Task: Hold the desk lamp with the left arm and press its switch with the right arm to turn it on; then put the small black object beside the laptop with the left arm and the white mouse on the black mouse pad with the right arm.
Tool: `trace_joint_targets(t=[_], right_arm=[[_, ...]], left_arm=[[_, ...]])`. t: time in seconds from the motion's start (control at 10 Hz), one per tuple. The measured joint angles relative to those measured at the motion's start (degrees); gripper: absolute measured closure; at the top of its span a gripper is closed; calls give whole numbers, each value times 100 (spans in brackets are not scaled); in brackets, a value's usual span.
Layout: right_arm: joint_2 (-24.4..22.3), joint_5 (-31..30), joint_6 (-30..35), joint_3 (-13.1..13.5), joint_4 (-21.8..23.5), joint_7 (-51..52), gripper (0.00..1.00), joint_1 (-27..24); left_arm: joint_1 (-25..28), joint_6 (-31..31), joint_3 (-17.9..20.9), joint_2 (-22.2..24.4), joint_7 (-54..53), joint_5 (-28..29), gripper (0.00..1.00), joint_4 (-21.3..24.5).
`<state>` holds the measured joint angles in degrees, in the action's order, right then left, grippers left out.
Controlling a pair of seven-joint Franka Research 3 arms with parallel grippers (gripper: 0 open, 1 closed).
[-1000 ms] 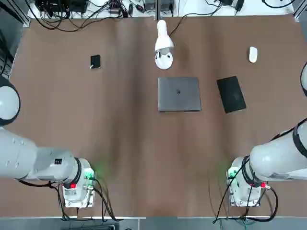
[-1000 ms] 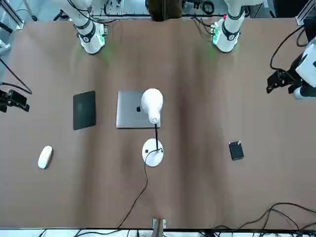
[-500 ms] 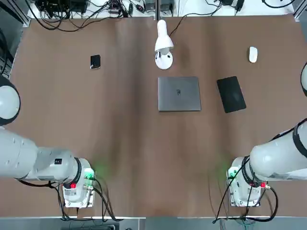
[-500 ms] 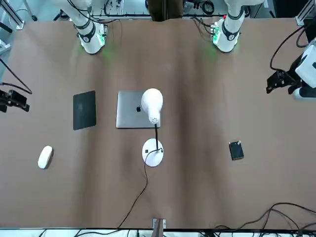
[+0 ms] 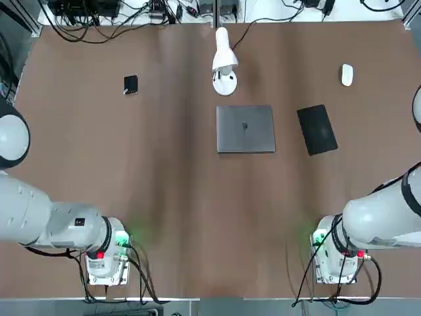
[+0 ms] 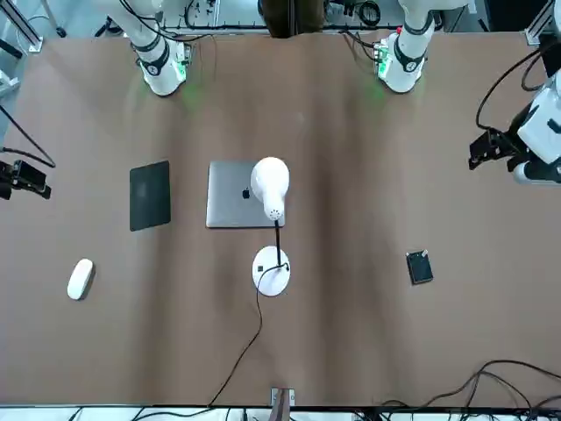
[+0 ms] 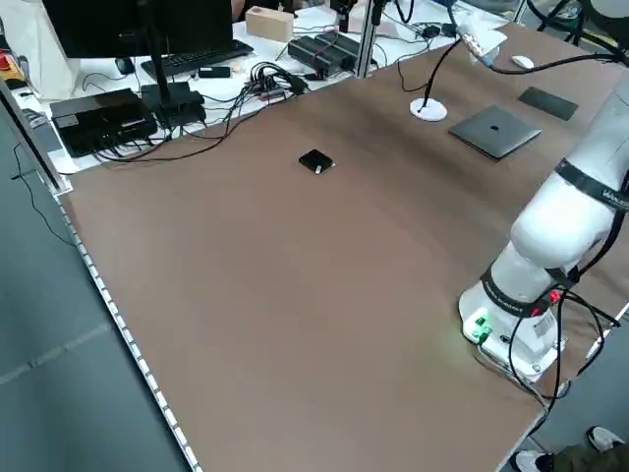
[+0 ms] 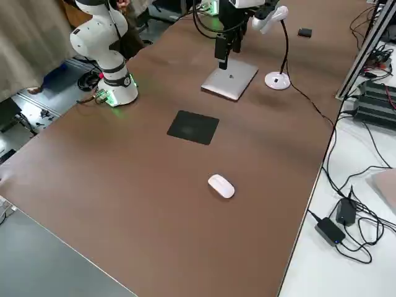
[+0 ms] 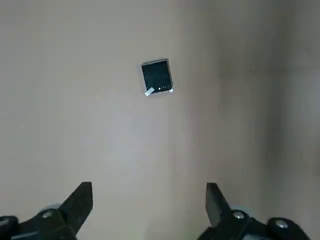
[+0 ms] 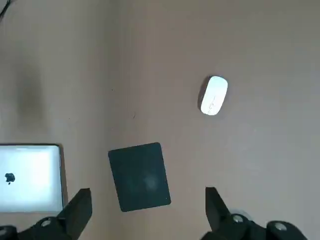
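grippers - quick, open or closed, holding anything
Left gripper: open, empty, above the small black object.
Right gripper: open, empty, above the black mouse pad.

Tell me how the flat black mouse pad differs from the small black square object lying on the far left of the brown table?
The flat black mouse pad is a much larger plain rectangle; the small black square object is tiny and, in the left wrist view, shows small pale marks along one edge. The mouse pad lies just right of the closed grey laptop, while the small object lies alone, well left of the white desk lamp. Both are dark, lie flat on the table and are untouched.
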<state>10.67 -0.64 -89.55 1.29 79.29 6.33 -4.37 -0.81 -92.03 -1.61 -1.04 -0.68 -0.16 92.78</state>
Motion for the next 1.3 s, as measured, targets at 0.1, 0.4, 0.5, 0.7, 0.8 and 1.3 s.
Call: trace_joint_targets(t=[0.1,0.4,0.5,0.7,0.8,1.3], right_arm=[[19,0,-5,0,0,0,0,0],[199,33,-34,-17,47,4,0,0],[353,120,-60,-63,92,22,0,36],[719,752,-259,-109,123,22,0,308],[874,1071,-442,-112,133,18,3,430],[2072,2642,-1890,-133,164,-594,65,1251]], left_arm=[[-4,-3,-4,-17,-10,0,0,-21],[-51,-142,-432,-338,-283,-9,0,-296],[-88,-398,-782,-617,-283,-9,0,-451],[-161,-1161,-1390,-1326,-261,-9,0,-682],[-171,-1539,-1608,-1662,-269,-8,0,-728],[-654,-3475,-1840,-2965,-573,-2,0,-783]])
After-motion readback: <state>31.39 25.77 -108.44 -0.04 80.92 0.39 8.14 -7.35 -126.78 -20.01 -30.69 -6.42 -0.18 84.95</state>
